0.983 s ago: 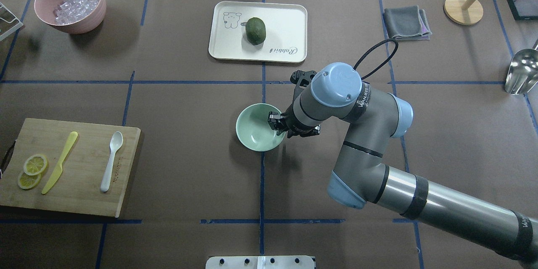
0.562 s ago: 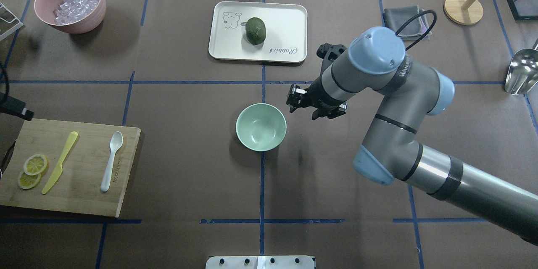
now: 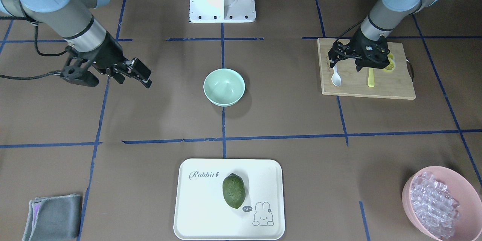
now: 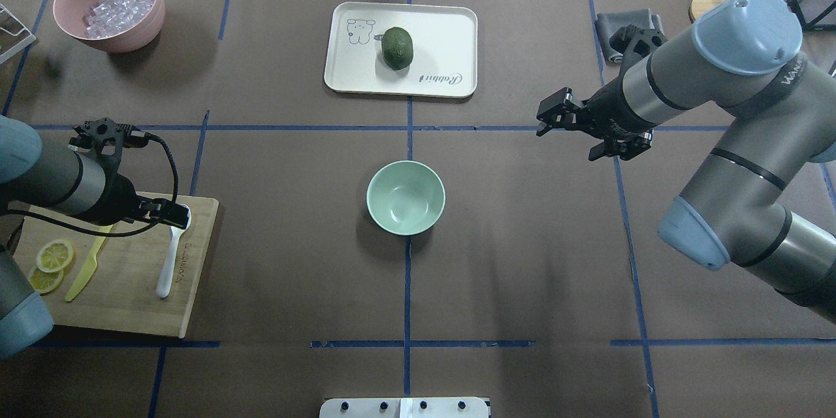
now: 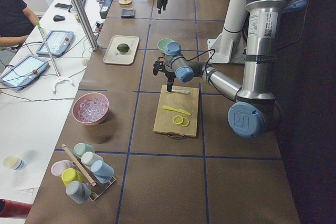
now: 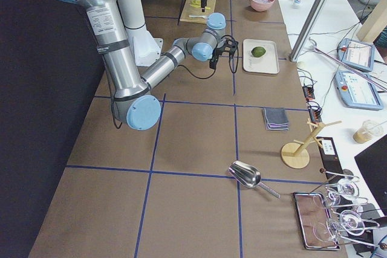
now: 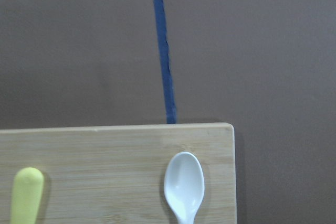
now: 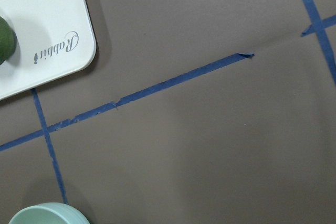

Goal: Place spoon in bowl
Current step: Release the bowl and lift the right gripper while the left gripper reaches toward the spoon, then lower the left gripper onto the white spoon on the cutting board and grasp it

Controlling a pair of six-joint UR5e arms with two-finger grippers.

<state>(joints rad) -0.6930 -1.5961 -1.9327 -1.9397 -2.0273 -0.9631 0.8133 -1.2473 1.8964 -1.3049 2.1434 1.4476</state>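
Left claw point(image 4: 181, 214) hanging over spoon point(image 4: 168, 262), scoop end, well off from bowl point(image 4: 405, 198), can't tell how open | right claw point(image 4: 542, 119) spread open, empty, clear of bowl

A green fruit point(image 4: 398, 48) lies on the white tray point(image 4: 447, 29).
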